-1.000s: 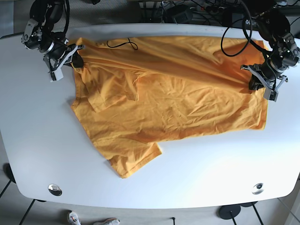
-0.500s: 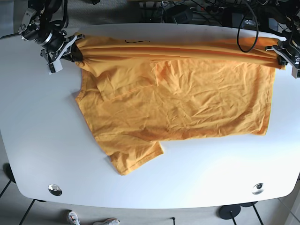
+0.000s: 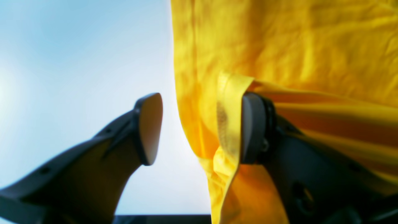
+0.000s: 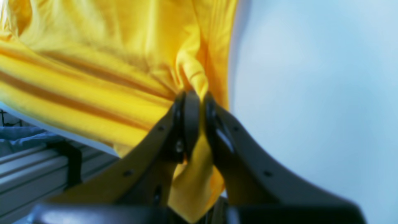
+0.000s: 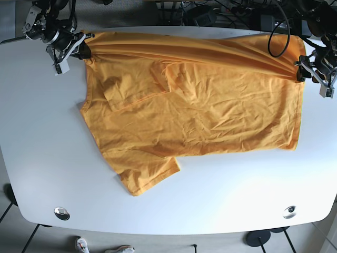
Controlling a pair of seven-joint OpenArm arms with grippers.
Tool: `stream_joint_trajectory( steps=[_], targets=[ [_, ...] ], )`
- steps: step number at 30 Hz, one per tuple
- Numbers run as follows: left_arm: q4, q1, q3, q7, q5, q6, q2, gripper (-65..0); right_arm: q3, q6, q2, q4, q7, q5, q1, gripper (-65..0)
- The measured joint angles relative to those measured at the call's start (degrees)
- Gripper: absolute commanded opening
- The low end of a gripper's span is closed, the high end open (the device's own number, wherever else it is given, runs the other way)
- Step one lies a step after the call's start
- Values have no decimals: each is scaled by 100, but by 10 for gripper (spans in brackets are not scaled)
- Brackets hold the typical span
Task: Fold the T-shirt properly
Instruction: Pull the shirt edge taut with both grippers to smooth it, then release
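Note:
An orange T-shirt point(image 5: 200, 105) lies spread on the white table point(image 5: 42, 158), with one sleeve folded over at the upper left and the other at the front left. My right gripper point(image 5: 84, 51) is at the shirt's far left corner, shut on a bunch of the fabric point(image 4: 108, 62); the wrist view shows the right gripper point(image 4: 197, 102) with its jaws pressed together on cloth. My left gripper point(image 5: 308, 71) is at the shirt's far right corner. In the wrist view the left gripper point(image 3: 200, 127) is open, and the shirt's edge point(image 3: 279, 46) hangs against one finger.
Two metal discs are set into the table near its front edge, one at the left point(image 5: 61, 213) and one at the right point(image 5: 289, 212). Cables and equipment point(image 5: 221, 13) lie behind the table's far edge.
The left gripper has moved toward the front of the table and opened. The shirt's far edge, taut half a second ago, now slopes down slack to the right.

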Motion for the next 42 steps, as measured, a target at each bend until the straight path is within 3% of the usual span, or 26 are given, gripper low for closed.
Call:
stream_joint_trajectory(
  steps=[5,8,14,17,23,27,28,30,32,36,39,42],
  targets=[
    [184,-87,-496,28,98,37,-94,-262,17,-2,63,13,-7,90,2,-609],
    [363,-105,-881,7,11,17,-26,-264,28,-2,50,116,-4,87,0,-487],
    [192,-142,-1259,28,33,22,-55,-262,26,-17,46,116,-4,4,-2,-477],
    [-341,-332,-1279,748,-33,28,-57,-262,22,-17,42,116,-4,4,2,-477],
    [-772,-107,-1182,866,-1814,42,-317,-264,22,-17,42,116,-4,7,0,-477],
    [-295,313,-651,966,-1932,37,-164,-265,28,-17,42,116,-7,4,4,-476],
    [-13,437,-636,824,-1886,39,-160,-267,28,-17,44,116,-7,4,11,-474],
    [293,566,-660,874,-1113,42,9,-290,33,-17,42,116,-4,4,13,-471],
    [507,592,-647,918,-577,39,337,-356,44,-17,42,116,-4,15,11,-471],
    [691,546,-44,839,501,39,503,-394,127,-17,37,116,-4,31,129,-471],
    [691,614,107,-72,1097,39,710,-394,396,-15,24,118,-9,63,291,-471],
    [363,737,365,-573,1561,39,894,-394,743,-17,42,118,-90,11,393,-471]
  ],
)
